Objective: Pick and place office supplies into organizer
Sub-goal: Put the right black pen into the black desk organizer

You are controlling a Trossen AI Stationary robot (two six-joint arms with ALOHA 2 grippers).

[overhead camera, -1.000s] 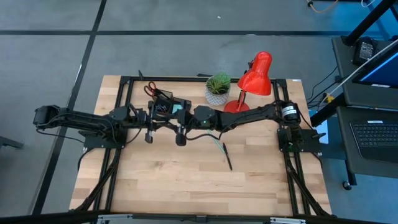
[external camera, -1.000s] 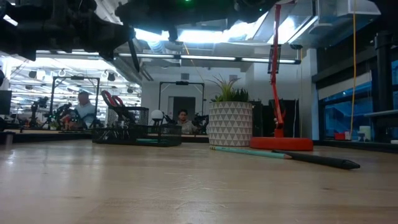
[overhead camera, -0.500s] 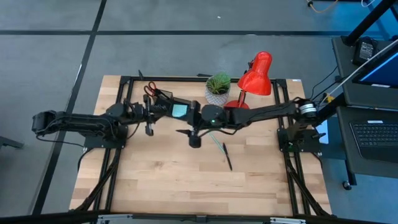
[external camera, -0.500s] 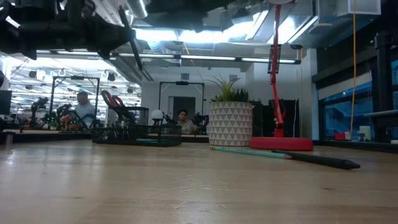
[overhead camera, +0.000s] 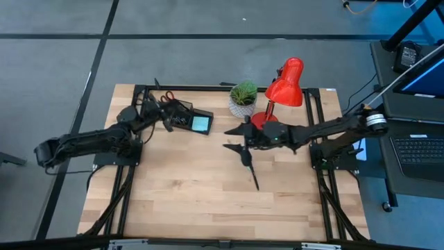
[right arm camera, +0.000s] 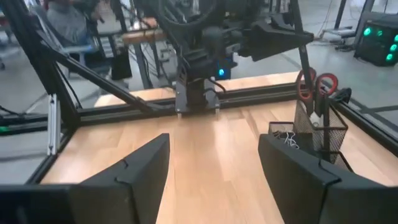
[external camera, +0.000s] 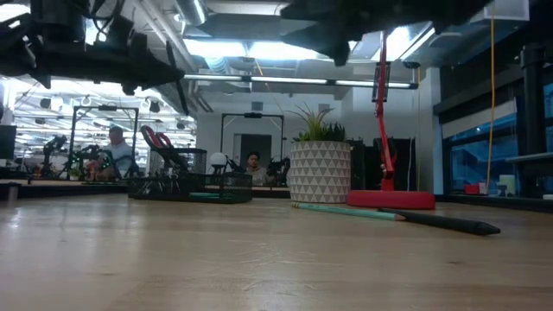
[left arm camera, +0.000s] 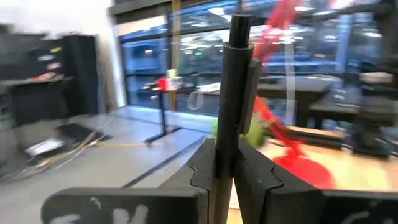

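Low view, items listed front to back from my remote station.

1. Table (external camera: 216,268): light wood, bare across the front.
2. Loose black pen (external camera: 449,224): lying flat at front right. In the high view (overhead camera: 254,179) it lies just in front of the pencil.
3. Teal pencil (external camera: 346,210): flat on the wood, just behind the pen, also seen from above (overhead camera: 244,161).
4. Right gripper (overhead camera: 236,139): hovering over the far end of the pencil. I see its fingers (right arm camera: 143,168) spread wide with nothing between them.
5. Red desk lamp (overhead camera: 286,82): its base (external camera: 390,199) is on the right, behind the pencil.
6. Potted plant (external camera: 320,168): white patterned pot, just left of the lamp base.
7. Organizer (external camera: 190,184): black mesh, at the back left. It holds red-handled scissors (right arm camera: 317,84) standing upright and a light-blue notepad (overhead camera: 201,123).
8. Left gripper (overhead camera: 165,118): just at the organizer's left side. Its fingers (left arm camera: 202,168) are clamped on an upright black pen (left arm camera: 233,93).
9. Room beyond the table: two people seated far off. I cannot make out more.
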